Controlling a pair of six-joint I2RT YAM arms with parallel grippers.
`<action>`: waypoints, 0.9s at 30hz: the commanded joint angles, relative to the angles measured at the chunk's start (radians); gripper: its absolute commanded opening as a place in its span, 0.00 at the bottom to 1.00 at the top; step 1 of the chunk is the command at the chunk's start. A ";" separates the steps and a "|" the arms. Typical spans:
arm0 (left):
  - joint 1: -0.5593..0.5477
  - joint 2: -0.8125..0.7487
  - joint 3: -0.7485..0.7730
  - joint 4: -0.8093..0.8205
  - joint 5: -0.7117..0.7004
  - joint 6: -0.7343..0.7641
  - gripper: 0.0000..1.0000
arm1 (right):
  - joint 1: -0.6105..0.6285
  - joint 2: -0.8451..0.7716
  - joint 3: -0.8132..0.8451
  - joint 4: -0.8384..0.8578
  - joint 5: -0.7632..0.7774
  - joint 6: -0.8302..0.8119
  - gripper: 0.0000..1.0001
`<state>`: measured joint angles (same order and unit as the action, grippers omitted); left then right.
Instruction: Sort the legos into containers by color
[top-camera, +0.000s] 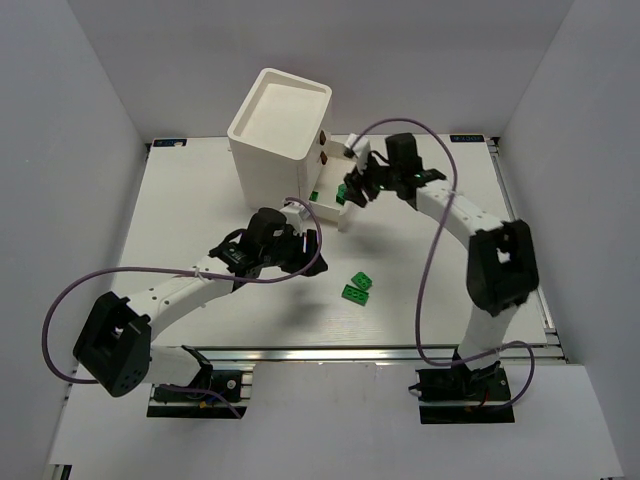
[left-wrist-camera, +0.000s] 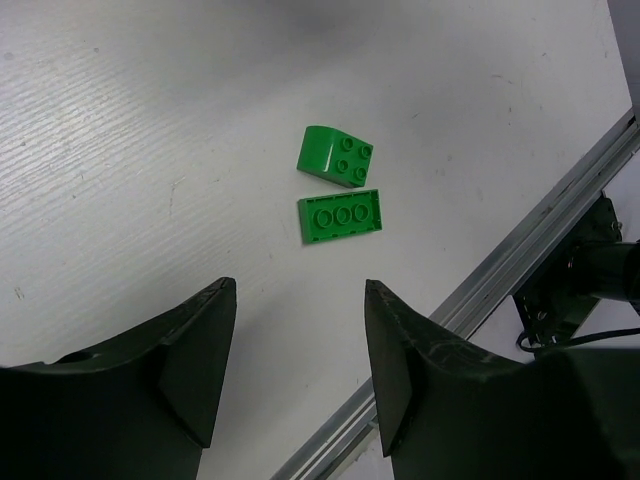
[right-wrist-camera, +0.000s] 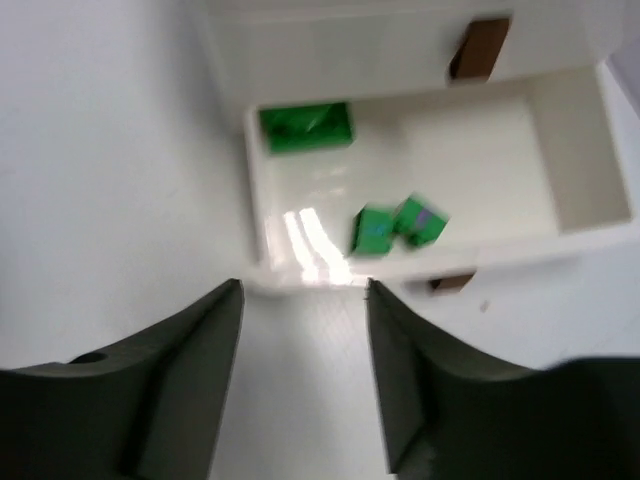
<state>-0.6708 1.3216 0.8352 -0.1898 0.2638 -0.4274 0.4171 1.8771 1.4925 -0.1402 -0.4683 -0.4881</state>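
Observation:
Two green legos (left-wrist-camera: 336, 156) (left-wrist-camera: 340, 215) lie side by side on the white table, ahead of my open, empty left gripper (left-wrist-camera: 300, 300). From above, the same pair (top-camera: 357, 287) sits to the right of the left gripper (top-camera: 305, 238). The white cabinet (top-camera: 278, 125) has its bottom drawer (right-wrist-camera: 400, 262) pulled out. Inside it are one green lego (right-wrist-camera: 305, 127) at the back and two blurred green legos (right-wrist-camera: 375, 230) (right-wrist-camera: 420, 222) near the front wall. My right gripper (right-wrist-camera: 304, 295) hangs open and empty just in front of that drawer (top-camera: 330, 210).
Dark brown knobs (top-camera: 324, 135) (top-camera: 323, 157) mark the two shut upper drawers. A metal rail (left-wrist-camera: 540, 230) runs along the table's near edge. White walls enclose the table on the left, back and right.

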 joint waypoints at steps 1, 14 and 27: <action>0.007 -0.035 0.002 0.035 0.045 0.010 0.64 | -0.050 -0.234 -0.194 -0.074 -0.185 -0.068 0.55; 0.007 -0.019 0.004 -0.013 0.038 0.053 0.64 | 0.000 -0.253 -0.425 -0.283 -0.053 -0.093 0.70; 0.007 -0.085 -0.065 -0.007 -0.001 0.010 0.64 | 0.094 -0.171 -0.423 -0.306 0.060 -0.047 0.89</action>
<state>-0.6689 1.2888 0.7837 -0.2028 0.2832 -0.4072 0.4969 1.7130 1.0622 -0.4614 -0.4446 -0.5625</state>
